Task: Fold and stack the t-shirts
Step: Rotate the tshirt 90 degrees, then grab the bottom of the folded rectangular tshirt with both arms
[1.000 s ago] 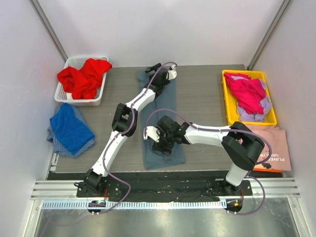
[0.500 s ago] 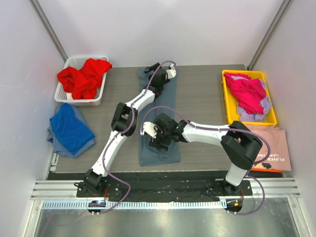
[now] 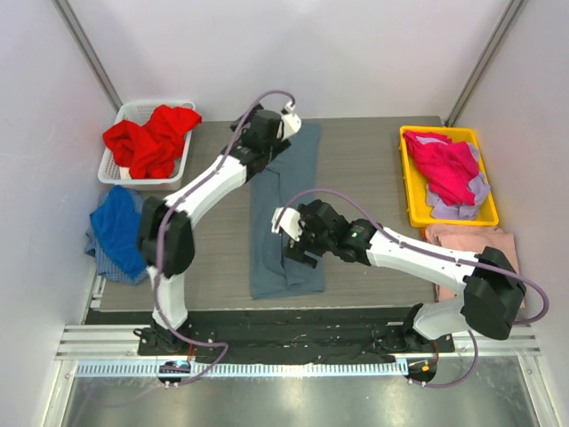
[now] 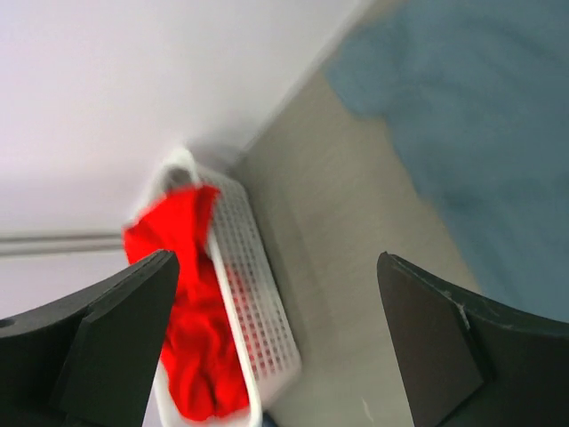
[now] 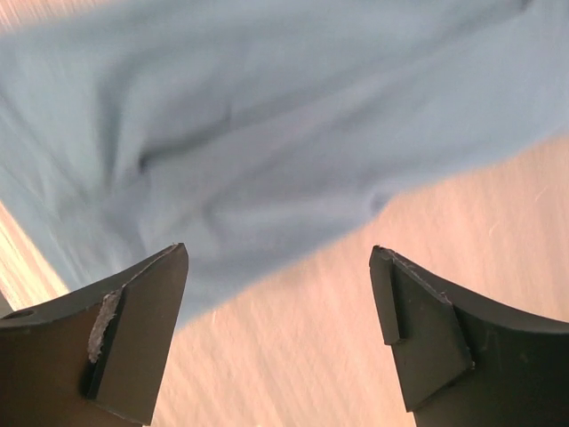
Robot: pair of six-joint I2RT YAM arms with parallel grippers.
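Observation:
The slate blue-grey t-shirt (image 3: pixel 286 191) lies as a long narrow strip down the middle of the table, and shows in the left wrist view (image 4: pixel 480 116) and the right wrist view (image 5: pixel 267 133). My left gripper (image 3: pixel 267 142) (image 4: pixel 276 338) hovers open at the strip's far left corner, holding nothing. My right gripper (image 3: pixel 298 242) (image 5: pixel 276 302) is open just above the strip's near half, at the cloth's edge, with bare table between its fingers. A red t-shirt (image 3: pixel 151 138) (image 4: pixel 182 311) fills the white basket (image 3: pixel 111 173) (image 4: pixel 253 302). A royal blue t-shirt (image 3: pixel 120 233) lies at the left.
A yellow tray (image 3: pixel 412 191) at the right holds a magenta t-shirt (image 3: pixel 444 165) over a lilac cloth. A pale pink t-shirt (image 3: pixel 471 242) lies near it on an orange sheet. A blue-grey cloth sits under the royal blue shirt. White walls close in the table.
My right gripper has opened wider and lifted slightly off the shirt. My left arm has swung left, its gripper drawn off the shirt's far end toward the basket. The shirt's near end shifted left.

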